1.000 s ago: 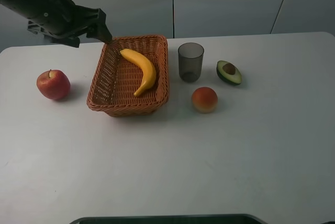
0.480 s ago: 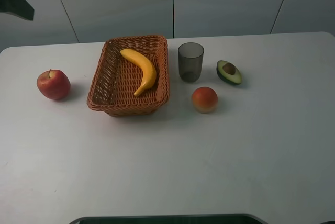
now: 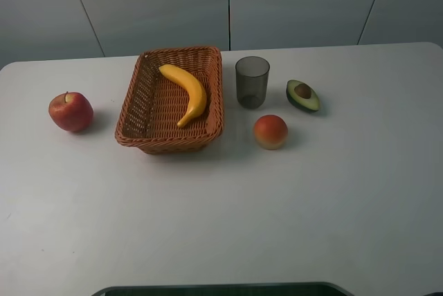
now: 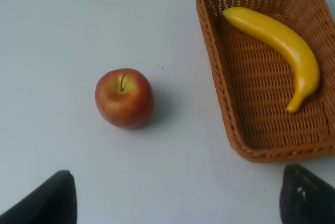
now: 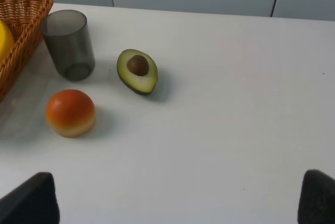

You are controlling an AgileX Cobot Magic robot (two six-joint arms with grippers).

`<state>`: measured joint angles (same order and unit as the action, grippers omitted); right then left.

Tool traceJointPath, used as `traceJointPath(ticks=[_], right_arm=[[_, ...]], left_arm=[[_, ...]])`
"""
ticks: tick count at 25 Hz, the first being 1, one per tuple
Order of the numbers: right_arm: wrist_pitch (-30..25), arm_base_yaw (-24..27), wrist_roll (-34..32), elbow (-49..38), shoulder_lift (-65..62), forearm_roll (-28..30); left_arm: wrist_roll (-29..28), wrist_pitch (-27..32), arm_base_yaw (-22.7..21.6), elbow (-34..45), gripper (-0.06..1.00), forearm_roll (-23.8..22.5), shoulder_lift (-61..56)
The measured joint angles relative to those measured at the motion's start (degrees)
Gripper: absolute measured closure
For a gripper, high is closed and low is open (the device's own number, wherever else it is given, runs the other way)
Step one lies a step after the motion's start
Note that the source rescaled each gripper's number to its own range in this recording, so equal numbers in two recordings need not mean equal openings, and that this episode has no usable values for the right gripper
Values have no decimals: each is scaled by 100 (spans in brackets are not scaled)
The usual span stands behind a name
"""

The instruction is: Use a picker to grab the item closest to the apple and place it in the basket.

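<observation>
A red apple (image 3: 70, 111) (image 4: 124, 98) rests on the white table, left of the wicker basket (image 3: 142, 102) (image 4: 222, 90). Inside the basket lies a yellow banana (image 3: 187, 91) (image 4: 282, 46). Neither arm appears in the exterior high view. In the left wrist view my left gripper (image 4: 178, 203) is open, its dark fingertips (image 4: 52, 200) wide apart and nothing between them, held above and back from the apple. My right gripper (image 5: 172, 203) is also open and empty, with its fingertips (image 5: 29, 200) at the frame's corners.
To the right of the basket stands a dark translucent cup (image 3: 252, 81) (image 5: 68, 44). A halved avocado (image 3: 303, 95) (image 5: 137, 70) and an orange-red peach-like fruit (image 3: 270, 131) (image 5: 70, 112) lie near it.
The left arm, which hung over the basket's far left corner a second ago, has drawn back up and left, out of the exterior high view. The objects have not moved.
</observation>
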<state>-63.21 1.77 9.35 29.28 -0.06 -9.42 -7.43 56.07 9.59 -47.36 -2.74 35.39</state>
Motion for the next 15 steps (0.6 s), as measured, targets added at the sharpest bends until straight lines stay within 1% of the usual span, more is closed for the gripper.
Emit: traceJointPath(ticks=[5, 11, 15], right_arm=[[0, 0, 0, 0, 0, 0], [0, 0, 0, 0, 0, 0], [0, 0, 0, 0, 0, 0]], left_arm=[[111, 438, 0, 320, -5, -10, -1046], [170, 589, 0, 1028, -5, 107, -2283], [279, 724, 0, 1240, -5, 107, -2942]])
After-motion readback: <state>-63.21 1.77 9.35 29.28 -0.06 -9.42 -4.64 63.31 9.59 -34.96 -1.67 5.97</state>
